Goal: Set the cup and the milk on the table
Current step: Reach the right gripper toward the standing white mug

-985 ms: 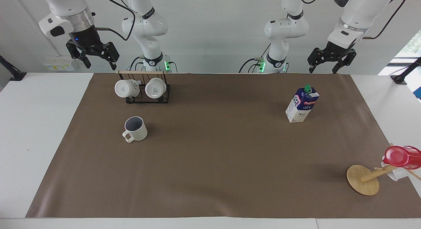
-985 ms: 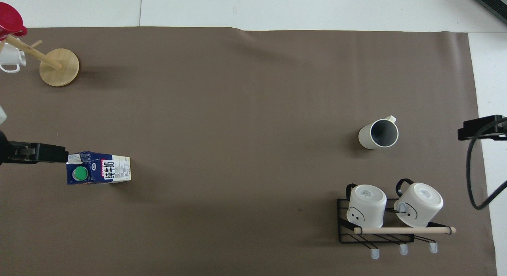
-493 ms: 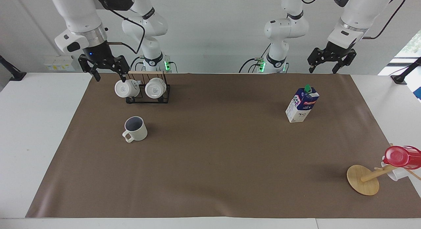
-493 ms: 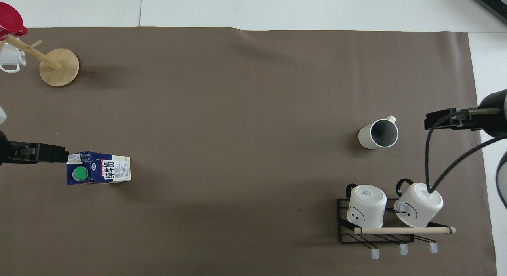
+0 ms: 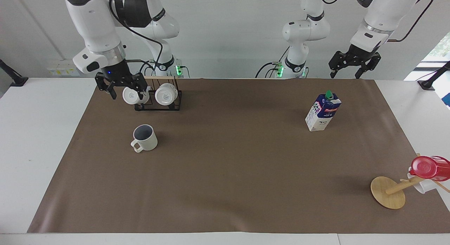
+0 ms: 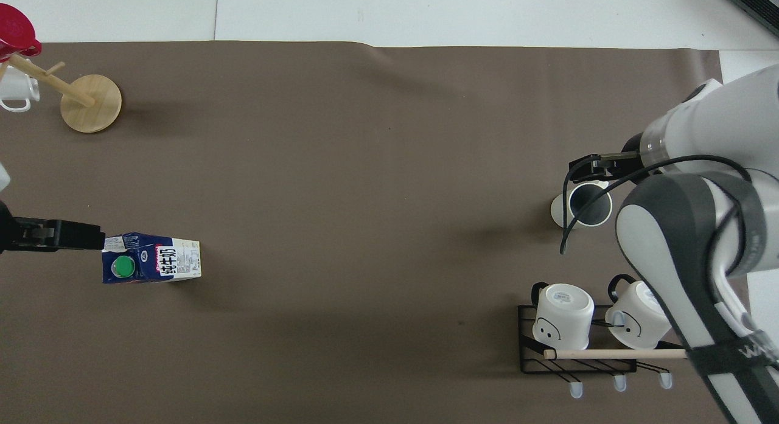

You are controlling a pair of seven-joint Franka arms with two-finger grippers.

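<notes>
1. White wall at the back; wide white counter (image 5: 42,139) carrying a brown sheet (image 5: 232,174), both arms mounted at the robots' edge.
2. Right end effector (image 5: 123,90): up in the air, fingers spread wide, holding nothing. In the facing view it hangs in front of the black wire rack (image 5: 158,103), overlapping the outer of the two white mugs (image 5: 132,95) hung there. From overhead its tip shows over the rim of the cup (image 6: 581,208).
3. Cup (image 5: 145,137): cream, ribbed, upright on the sheet, dark inside, handle pointing away from the robots. It sits farther from the robots than the rack, toward the right arm's end.
4. Left end effector (image 5: 352,67): raised over the robots' edge of the counter, fingers apart, empty; this arm waits.
5. Milk (image 5: 322,111): upright on the sheet, green cap on top, toward the left arm's end, well apart from the cup.
6. Wooden mug tree (image 5: 388,191): upright at the left arm's end, farthest from the robots, a red cup (image 5: 429,167) on its peg.
</notes>
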